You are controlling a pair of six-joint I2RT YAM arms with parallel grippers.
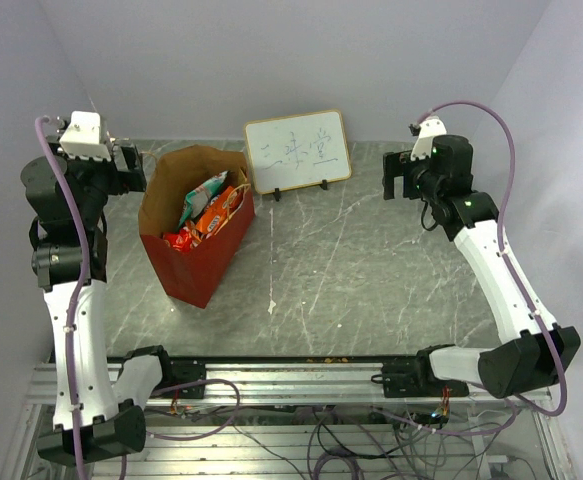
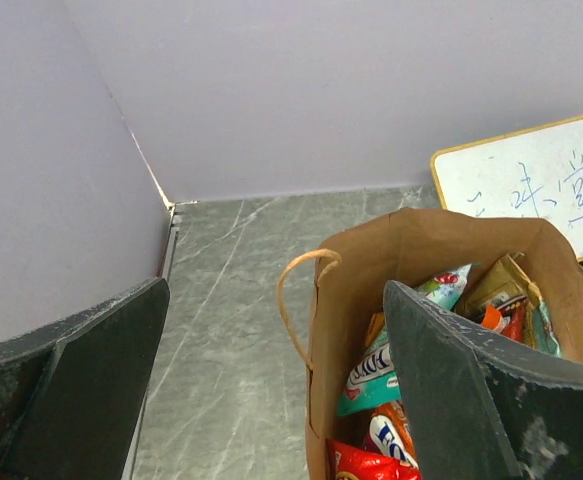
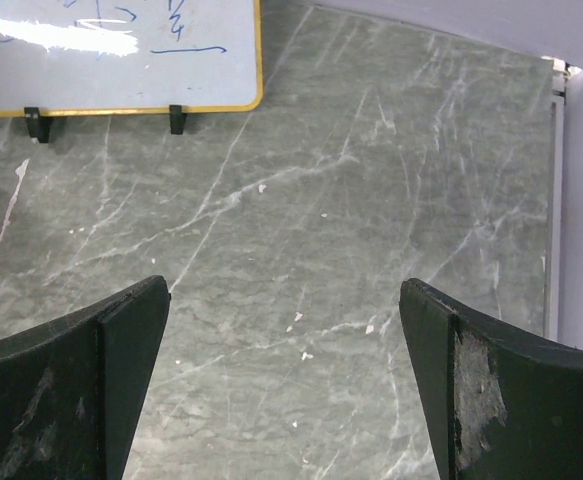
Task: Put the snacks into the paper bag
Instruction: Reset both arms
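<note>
From above, the paper bag (image 1: pixel 199 272) stands upright on the left of the grey table (image 1: pixel 371 270), mouth open, with the snacks (image 1: pixel 209 208) packed inside it – orange, red and teal foil showing. The left gripper (image 1: pixel 131 168) hangs raised just beside the bag's far left rim, its arm bent up high from the base. The right gripper (image 1: pixel 399 177) is well apart from the bag at the far right, past a whiteboard (image 1: pixel 298 150).

The left wrist view looks down into the bag (image 2: pixel 421 235). The left gripper (image 2: pixel 276 290) has its jaws spread wide and empty, the right finger (image 2: pixel 451 390) over the snacks (image 2: pixel 369 375). It also shows a twisted handle (image 2: pixel 283 290) that the top view only just makes out.

The right wrist view shows the right gripper (image 3: pixel 286 290) parted wide, holding nothing – only bare table (image 3: pixel 371 200) between its fingers and the whiteboard (image 3: pixel 121 50) beyond.
</note>
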